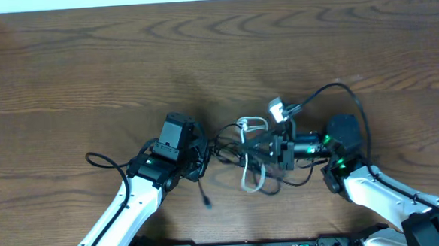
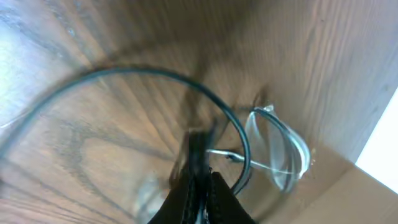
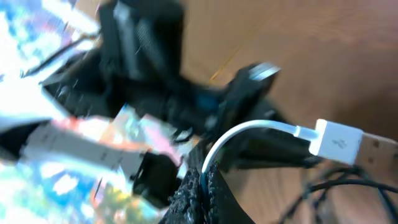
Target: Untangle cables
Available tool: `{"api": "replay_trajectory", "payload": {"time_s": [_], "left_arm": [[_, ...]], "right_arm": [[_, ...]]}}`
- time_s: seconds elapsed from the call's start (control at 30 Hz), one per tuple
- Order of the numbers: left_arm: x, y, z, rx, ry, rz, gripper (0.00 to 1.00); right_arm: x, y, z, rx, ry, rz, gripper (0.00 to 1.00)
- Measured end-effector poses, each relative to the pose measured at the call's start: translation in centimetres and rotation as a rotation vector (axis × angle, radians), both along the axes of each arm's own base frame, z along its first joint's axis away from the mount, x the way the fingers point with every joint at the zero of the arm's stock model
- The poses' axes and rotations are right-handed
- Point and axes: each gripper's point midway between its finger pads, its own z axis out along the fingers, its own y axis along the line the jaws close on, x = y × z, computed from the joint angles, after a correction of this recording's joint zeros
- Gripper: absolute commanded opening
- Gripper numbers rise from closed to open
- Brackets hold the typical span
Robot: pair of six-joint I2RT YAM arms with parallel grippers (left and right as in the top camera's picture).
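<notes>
The cables point(image 1: 240, 148) lie bunched between my two grippers: thin black cords tangled with one white cord that loops above point(image 1: 251, 123) and below point(image 1: 250, 180) the bunch. My left gripper point(image 1: 204, 157) is at the bunch's left side. In the left wrist view it point(image 2: 202, 182) is shut on a black cable, with a black loop point(image 2: 155, 73) and the white loop point(image 2: 281, 149) beyond. My right gripper point(image 1: 272, 152) is at the bunch's right side. In the right wrist view it point(image 3: 205, 178) is shut on the white cable, whose white USB plug point(image 3: 339, 142) sticks out to the right.
The right wrist camera sits just above the right gripper. A loose black cord end point(image 1: 207, 202) lies toward the front edge. The wooden table point(image 1: 88, 62) runs wide to the back and left. The right arm's thick black cable point(image 1: 346, 94) arcs over it.
</notes>
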Motion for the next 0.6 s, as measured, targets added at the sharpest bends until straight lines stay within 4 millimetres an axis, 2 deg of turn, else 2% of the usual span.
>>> {"api": "replay_trajectory", "payload": {"time_s": [0.2,0.4,0.6], "left_arm": [[-1.1,0.6,-0.7,0.029,0.053,0.002,0.09],[-1.7,1.3,-1.2,0.066,0.08,0.014,0.09],[-1.8,1.6,-1.4,0.079,0.084,0.02,0.1]], "right_arm": [[3.3,-2.6,-0.5,-0.007,0.074,-0.148,0.01],[6.7,-6.8,-3.9,-0.065,0.296,-0.342,0.01],[8.6,-11.6,-6.7,-0.087,0.474,-0.513,0.01]]}}
